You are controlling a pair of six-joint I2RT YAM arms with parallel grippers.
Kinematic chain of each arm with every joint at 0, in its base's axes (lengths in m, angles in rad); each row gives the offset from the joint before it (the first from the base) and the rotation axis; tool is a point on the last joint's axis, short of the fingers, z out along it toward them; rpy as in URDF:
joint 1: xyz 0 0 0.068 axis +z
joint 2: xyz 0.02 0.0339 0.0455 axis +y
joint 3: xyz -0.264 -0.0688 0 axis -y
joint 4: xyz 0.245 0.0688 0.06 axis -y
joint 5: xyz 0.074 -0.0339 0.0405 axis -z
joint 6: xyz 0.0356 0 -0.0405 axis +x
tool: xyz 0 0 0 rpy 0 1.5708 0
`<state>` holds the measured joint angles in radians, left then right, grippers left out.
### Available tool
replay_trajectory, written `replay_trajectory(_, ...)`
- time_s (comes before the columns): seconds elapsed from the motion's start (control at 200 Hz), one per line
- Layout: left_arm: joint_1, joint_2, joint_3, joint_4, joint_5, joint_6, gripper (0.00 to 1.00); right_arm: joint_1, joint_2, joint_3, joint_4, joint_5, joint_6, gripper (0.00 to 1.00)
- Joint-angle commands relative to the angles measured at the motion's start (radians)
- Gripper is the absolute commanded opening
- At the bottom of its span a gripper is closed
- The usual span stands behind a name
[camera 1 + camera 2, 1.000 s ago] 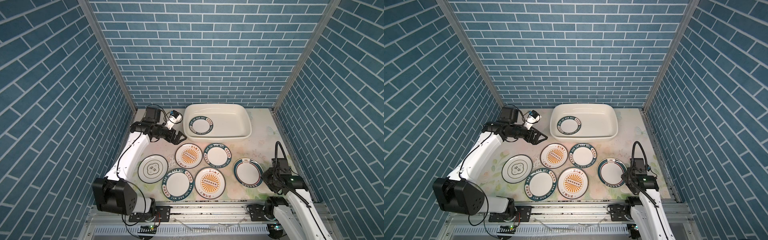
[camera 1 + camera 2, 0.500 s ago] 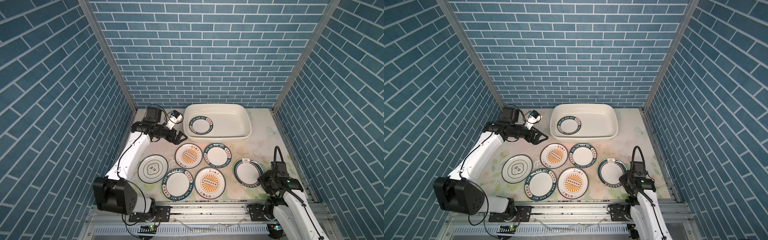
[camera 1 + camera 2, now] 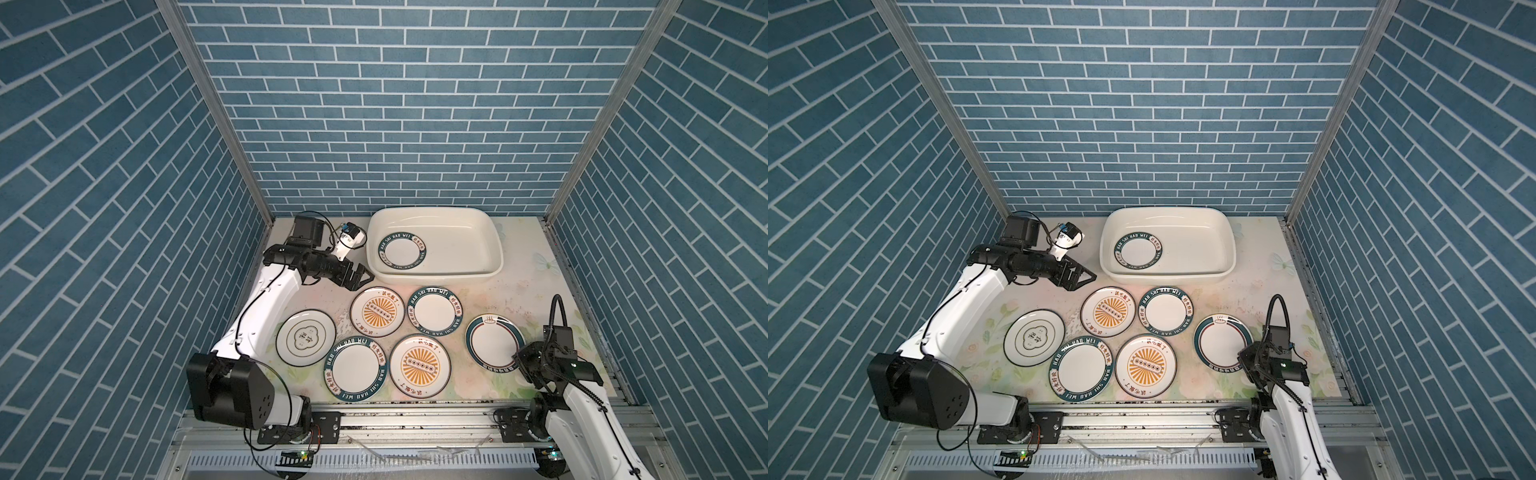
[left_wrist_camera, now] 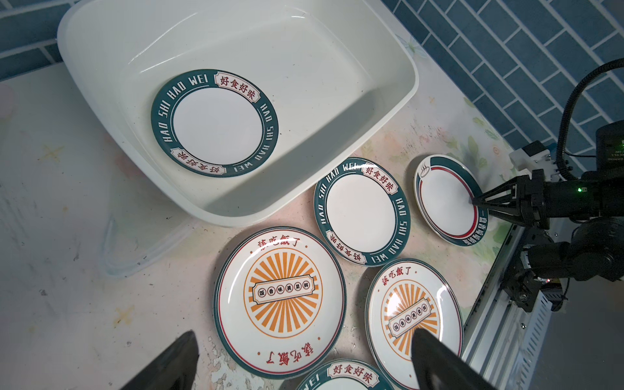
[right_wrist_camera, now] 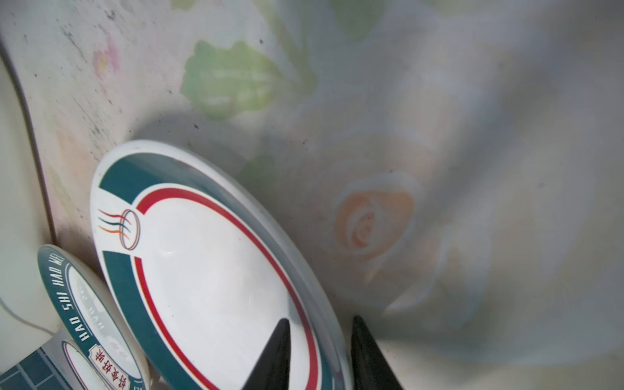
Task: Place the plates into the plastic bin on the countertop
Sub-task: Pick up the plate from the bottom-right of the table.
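Observation:
One teal lettered plate [image 3: 402, 254] lies inside the cream plastic bin [image 3: 496, 249]. Several plates lie flat on the flowered countertop [image 3: 532, 282]: two orange sunburst ones [image 3: 377, 311] [image 3: 419, 365], two teal lettered ones [image 3: 434, 315] [image 3: 356, 370], a cloud-emblem one [image 3: 305, 337] and a teal-red ringed plate [image 3: 490, 338]. My right gripper [image 5: 319, 320] has closed in on the ringed plate's [image 5: 209, 270] rim, one finger over the inside, the other outside the edge. My left gripper [image 3: 363, 281] hovers open and empty beside the bin's near left corner.
Blue brick walls [image 3: 395, 124] close in the back and both sides. A metal rail [image 3: 415, 415] runs along the front edge. The plates lie close together, some rims nearly touching. Bare counter [image 4: 67, 202] lies left of the bin.
My right gripper has moved in onto the ringed plate's near right rim and its jaws have narrowed round it. The left arm has barely shifted. The ringed plate has shifted slightly; no other plate has moved.

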<state>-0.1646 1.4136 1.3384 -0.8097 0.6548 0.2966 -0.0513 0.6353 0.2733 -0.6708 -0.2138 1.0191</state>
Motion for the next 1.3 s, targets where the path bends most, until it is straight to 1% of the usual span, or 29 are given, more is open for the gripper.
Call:
replay_trajectory(0.0,-0.009,-0.019,-0.015,0.004,-0.001,0.004,1.0,-0.011,-0.012,-0.017,0.001,-0.016,-0.021,0.3)
replay_trajectory(0.315,-0.008,-0.01,-0.008,0.007,0.003,-0.008,1.0,-0.031,-0.042,-0.052,0.024,-0.03,-0.044,0.23)
replay_trajectory(0.575,-0.009,-0.006,0.0,0.023,0.017,-0.034,1.0,-0.045,-0.067,-0.084,0.043,-0.041,-0.044,0.2)
replay_trajectory(1.015,-0.011,0.004,0.018,0.01,0.013,-0.036,1.0,-0.054,-0.145,-0.082,-0.022,-0.044,-0.072,0.14)
replay_trajectory(1.29,-0.015,0.008,0.039,-0.003,0.0,-0.035,1.0,-0.056,-0.213,-0.082,-0.042,-0.064,-0.081,0.12)
